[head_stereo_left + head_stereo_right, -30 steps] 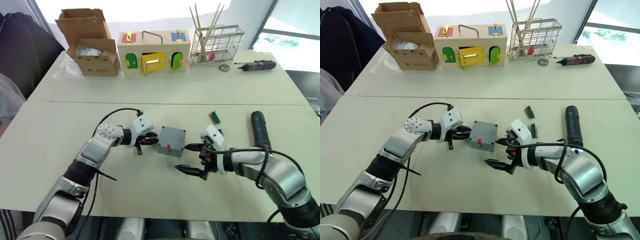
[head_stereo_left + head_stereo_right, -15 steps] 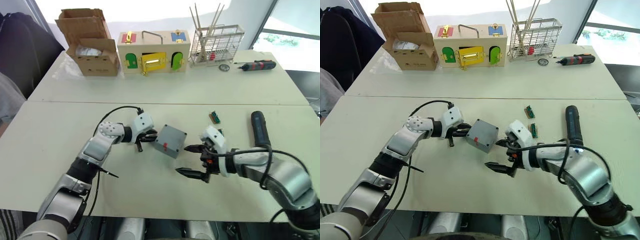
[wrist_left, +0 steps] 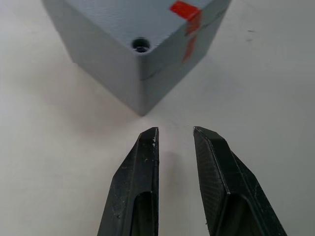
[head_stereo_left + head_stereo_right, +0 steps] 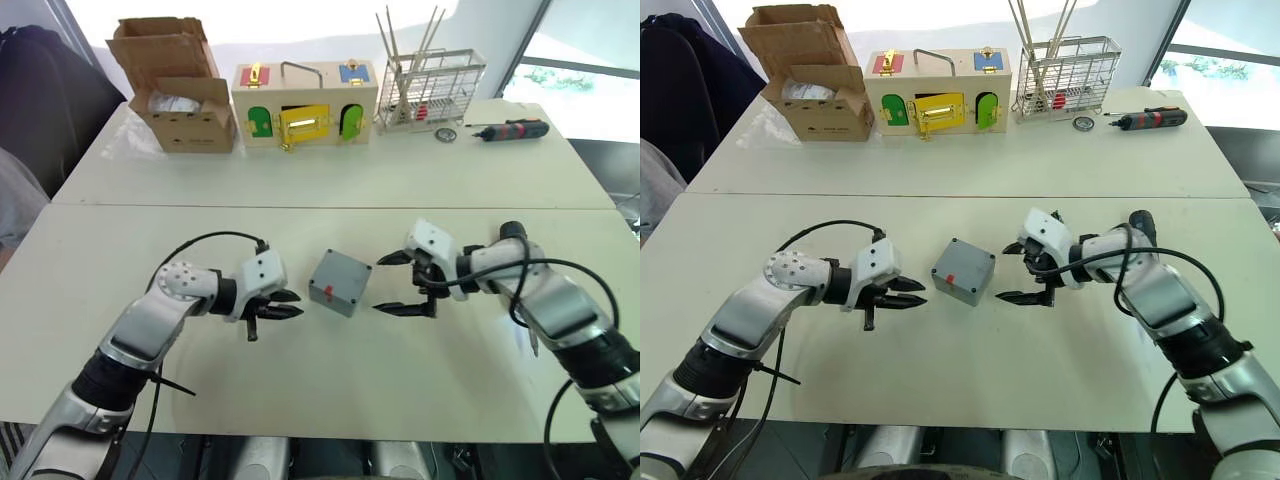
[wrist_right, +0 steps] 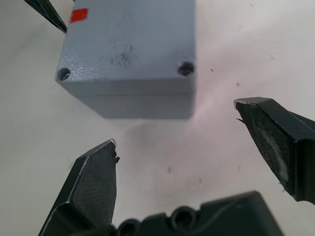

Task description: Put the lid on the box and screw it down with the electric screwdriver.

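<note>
You've got the box (image 4: pixel 340 283) sitting on the near desk (image 4: pixel 300 370), right between your two arms, turned at an angle, with the lid (image 5: pixel 129 42) already seated on top. In the wrist views you can see the seam running round the sides and the screw holes at the lid's corners, and a red mark crosses that seam on the side facing you.

Your left end effector (image 4: pixel 284 304) is just left of the box, apart from it, fingers (image 3: pixel 135 191) pointing at its nearest corner with only a narrow gap between them, holding nothing. Your right end effector (image 4: pixel 398 284) sits just right of the box, spread wide and empty, one fingertip toward the back and the other toward the front of the desk.

The electric screwdriver (image 4: pixel 1142 226) lies behind your right forearm, mostly hidden by it.

On the far desk you have a cardboard box (image 4: pixel 180 90), a wooden box with coloured doors (image 4: pixel 305 103), a wire rack (image 4: pixel 432 85) and a red-and-black screwdriver (image 4: pixel 512 130).
</note>
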### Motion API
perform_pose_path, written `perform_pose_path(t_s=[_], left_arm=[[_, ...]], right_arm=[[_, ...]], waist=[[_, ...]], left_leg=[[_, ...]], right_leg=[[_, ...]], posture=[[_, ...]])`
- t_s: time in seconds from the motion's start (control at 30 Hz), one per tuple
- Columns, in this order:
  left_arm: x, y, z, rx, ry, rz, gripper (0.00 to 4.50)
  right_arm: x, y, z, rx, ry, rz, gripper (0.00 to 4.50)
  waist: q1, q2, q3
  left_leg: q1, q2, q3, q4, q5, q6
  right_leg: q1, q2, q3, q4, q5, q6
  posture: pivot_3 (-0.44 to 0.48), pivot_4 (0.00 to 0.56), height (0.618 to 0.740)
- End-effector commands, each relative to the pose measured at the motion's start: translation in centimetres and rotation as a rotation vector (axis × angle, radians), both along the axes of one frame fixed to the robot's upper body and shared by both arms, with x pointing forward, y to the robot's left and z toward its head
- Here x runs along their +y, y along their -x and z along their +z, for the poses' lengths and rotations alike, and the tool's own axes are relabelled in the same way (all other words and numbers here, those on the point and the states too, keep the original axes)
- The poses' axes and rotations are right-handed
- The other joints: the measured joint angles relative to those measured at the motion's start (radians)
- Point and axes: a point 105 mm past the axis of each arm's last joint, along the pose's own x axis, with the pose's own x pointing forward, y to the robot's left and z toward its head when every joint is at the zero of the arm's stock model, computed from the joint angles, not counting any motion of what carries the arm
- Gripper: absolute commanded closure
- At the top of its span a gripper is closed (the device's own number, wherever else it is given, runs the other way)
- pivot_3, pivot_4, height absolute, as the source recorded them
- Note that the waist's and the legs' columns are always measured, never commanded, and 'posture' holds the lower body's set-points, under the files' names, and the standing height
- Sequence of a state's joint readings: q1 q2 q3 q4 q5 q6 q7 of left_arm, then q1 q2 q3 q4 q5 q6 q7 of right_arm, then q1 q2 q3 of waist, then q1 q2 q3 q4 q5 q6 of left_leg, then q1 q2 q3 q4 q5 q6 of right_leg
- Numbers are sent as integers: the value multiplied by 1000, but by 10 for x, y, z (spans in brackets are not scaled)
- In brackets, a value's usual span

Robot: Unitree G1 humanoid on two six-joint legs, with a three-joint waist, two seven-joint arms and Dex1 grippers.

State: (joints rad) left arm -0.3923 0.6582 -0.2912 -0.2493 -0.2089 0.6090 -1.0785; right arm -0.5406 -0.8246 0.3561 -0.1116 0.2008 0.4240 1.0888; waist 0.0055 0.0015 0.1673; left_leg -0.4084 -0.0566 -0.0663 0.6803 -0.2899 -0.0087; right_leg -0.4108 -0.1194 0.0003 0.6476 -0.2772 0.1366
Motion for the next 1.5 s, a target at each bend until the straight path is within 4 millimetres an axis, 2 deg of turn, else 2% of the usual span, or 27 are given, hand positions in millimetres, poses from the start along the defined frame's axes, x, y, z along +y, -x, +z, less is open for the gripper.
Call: perform_pose_path(t_s=[0.03,0.2,0.47,0.63,1.13,1.5], left_arm=[[-12,-5,1,-36,33,20,3424],[-17,-23,-2,-90,42,82,3424],[-20,-40,8,-148,67,123,3424],[-19,-43,9,-154,66,114,3424],[-18,-52,15,-185,69,129,3424],[-22,-58,20,-217,96,161,3424]], right_arm=[[10,-2,5,-31,-5,68,41],[18,3,4,-19,-21,94,41],[19,17,1,9,-38,67,41],[21,25,-1,21,-58,34,41],[21,26,3,17,-64,-47,41],[18,34,7,31,-80,-96,41]], waist=[[4,0,0],[6,0,0],[5,0,0],[5,0,0],[6,0,0],[6,0,0]], left_leg=[[0,0,0,0,0,0],[0,0,0,1,0,-1],[0,-1,-1,1,1,-1],[0,-1,-1,0,0,-1],[0,-1,-1,1,0,-1],[0,-1,-1,1,0,-1]], right_leg=[[0,0,0,0,0,0],[0,0,0,0,0,0],[0,0,0,0,0,0],[0,0,0,0,0,0],[0,0,0,1,0,0],[0,0,0,1,0,0]], posture=[[0,150,731],[0,150,731],[0,150,731],[0,150,731],[0,150,731],[0,150,731]])
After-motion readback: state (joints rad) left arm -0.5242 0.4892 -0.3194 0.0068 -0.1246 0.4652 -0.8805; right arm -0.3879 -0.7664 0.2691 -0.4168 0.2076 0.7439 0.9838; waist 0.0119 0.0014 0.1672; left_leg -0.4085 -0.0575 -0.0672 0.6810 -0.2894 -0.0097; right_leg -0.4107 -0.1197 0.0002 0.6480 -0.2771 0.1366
